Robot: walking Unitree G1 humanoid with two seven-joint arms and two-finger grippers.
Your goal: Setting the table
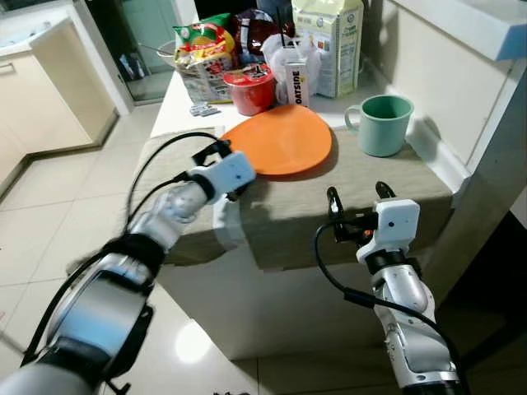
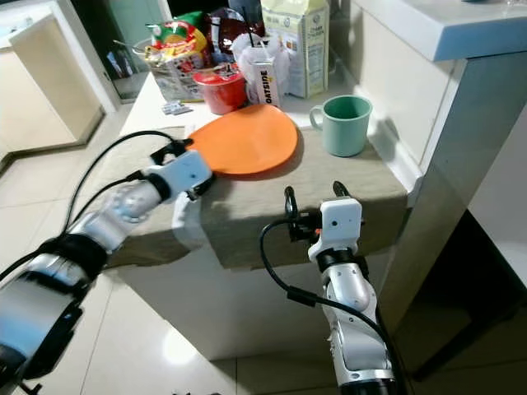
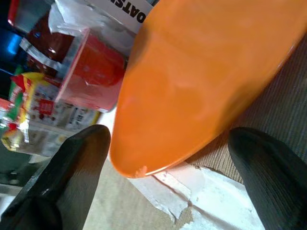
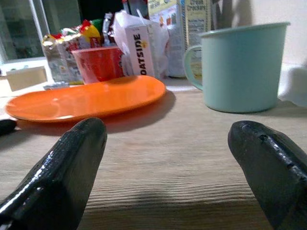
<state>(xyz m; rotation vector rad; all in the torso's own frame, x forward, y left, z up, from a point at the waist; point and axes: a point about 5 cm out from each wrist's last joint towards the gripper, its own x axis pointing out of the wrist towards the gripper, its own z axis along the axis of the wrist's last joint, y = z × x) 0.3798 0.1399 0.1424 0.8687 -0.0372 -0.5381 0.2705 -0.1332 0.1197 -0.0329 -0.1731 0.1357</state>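
An orange plate [image 1: 284,138] lies flat on the beige-clothed table [image 1: 288,210]. A mint green mug [image 1: 383,123] stands to its right, near the wall. My left gripper [image 1: 222,169] is at the plate's near left rim. In the left wrist view the plate's rim [image 3: 158,143] sits between the two spread fingers [image 3: 72,167] with gaps on both sides, so the left gripper is open. My right gripper [image 1: 358,196] hovers at the table's front edge, open with nothing in it, and faces the plate [image 4: 91,98] and the mug [image 4: 242,67].
Behind the plate stand a red noodle cup [image 1: 249,86], an Oatside carton [image 1: 296,78], a tall pack of crackers and snack bags [image 1: 202,49]. A white ledge [image 1: 449,160] and wall bound the table's right side. Tiled floor [image 1: 58,214] lies to the left.
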